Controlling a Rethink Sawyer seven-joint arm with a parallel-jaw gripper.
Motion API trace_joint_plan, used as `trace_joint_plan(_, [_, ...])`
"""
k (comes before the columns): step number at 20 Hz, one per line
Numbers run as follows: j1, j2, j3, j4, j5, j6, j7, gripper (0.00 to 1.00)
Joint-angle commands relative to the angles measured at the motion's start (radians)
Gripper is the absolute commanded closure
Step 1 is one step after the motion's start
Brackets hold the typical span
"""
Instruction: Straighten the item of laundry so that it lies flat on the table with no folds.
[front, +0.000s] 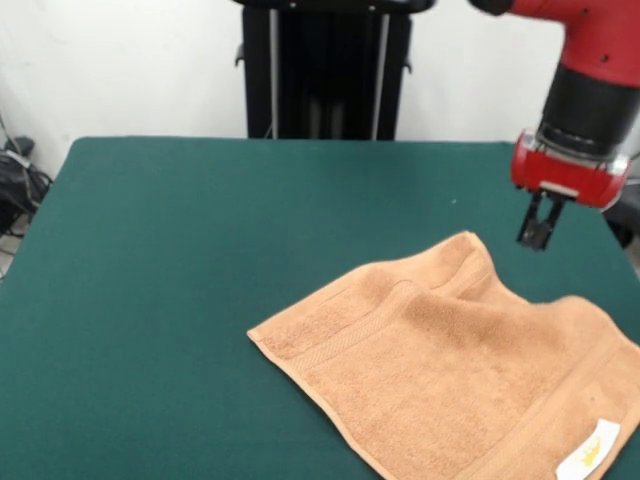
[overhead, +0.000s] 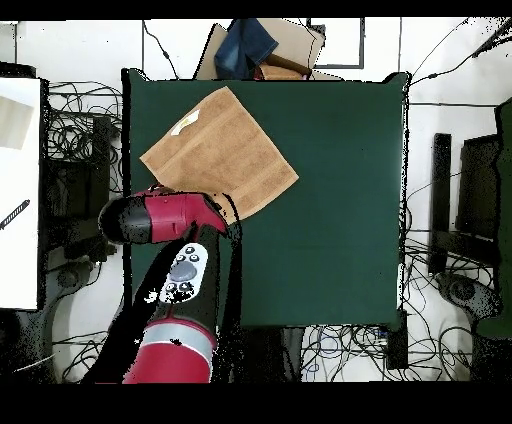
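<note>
The orange-tan towel (front: 450, 370) lies spread on the green table (front: 200, 250) at the front right, turned diagonally. Its right and near parts run out of the picture. A raised crease runs across it from the far corner (front: 462, 255). The white label (front: 590, 452) shows at its near right edge. My gripper (front: 538, 232) hangs just above the table, beyond and to the right of that far corner, apart from the cloth. Its fingers look closed and hold nothing. In the overhead view the towel (overhead: 215, 150) lies at the table's top left, and the arm (overhead: 165, 218) covers its lower corner.
The black pedestal (front: 325, 70) stands behind the table's far edge. In the overhead view a cardboard box with blue cloth (overhead: 262, 48) sits beyond the table's top edge, cables lie all round, and a white surface (overhead: 20, 180) is at the left. The table (overhead: 340, 200) is bare green felt right of the towel.
</note>
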Motion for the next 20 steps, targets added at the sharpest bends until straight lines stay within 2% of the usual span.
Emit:
trace_joint_plan(1, [-0.035,-0.053,0.121,0.134,0.033,0.015,0.097,1.00])
trace_joint_plan(3, [-0.035,-0.058,0.115,0.144,0.023,-0.008,0.105,1.00])
trace_joint_plan(8, [-0.164,-0.055,0.224,0.197,0.019,-0.119,0.072,1.00])
trace_joint_plan(11, [-0.262,-0.014,0.313,0.201,-0.007,-0.155,0.019,1.00])
trace_joint_plan(20, [-0.286,-0.027,0.312,0.199,-0.052,-0.114,0.021,1.00])
